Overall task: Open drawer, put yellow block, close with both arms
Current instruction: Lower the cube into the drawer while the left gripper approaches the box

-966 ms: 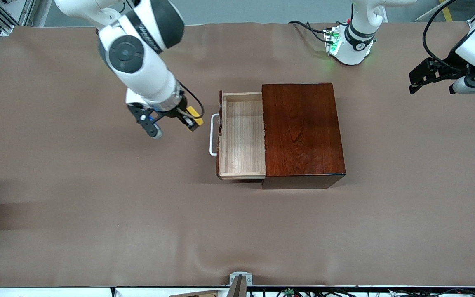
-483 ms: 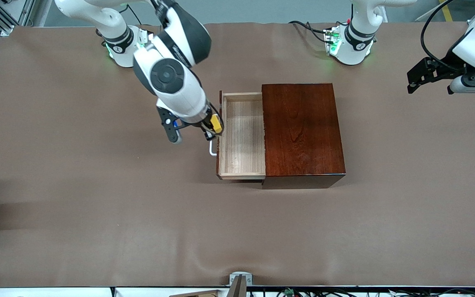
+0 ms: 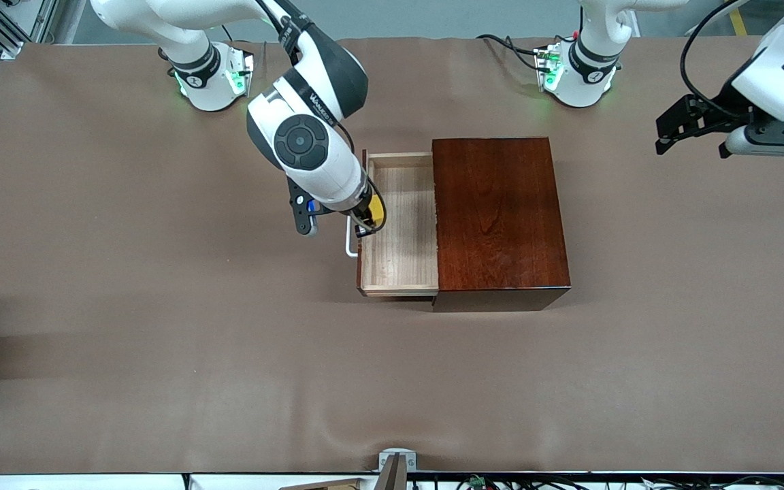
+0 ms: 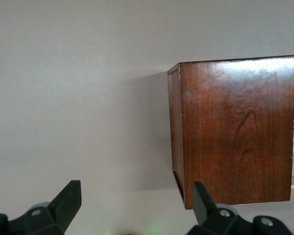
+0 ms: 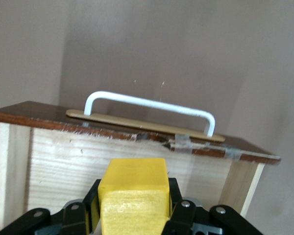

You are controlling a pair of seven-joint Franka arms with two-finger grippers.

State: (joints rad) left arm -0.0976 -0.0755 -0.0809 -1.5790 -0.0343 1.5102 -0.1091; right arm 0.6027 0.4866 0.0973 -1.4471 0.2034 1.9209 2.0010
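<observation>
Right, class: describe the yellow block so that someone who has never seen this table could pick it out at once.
Find the dark mahogany box in the middle of the table, with its pale wooden drawer pulled open toward the right arm's end. Over that drawer, just inside its white handle, the right claw is shut on the yellow block: a small plain cube, the only bright yellow thing there.

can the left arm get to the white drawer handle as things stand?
Probably not: the right tool, shut on the small yellow cube, hangs over the pale wood drawer by the white bar handle; the open left tool waits off the dark mahogany box.
</observation>
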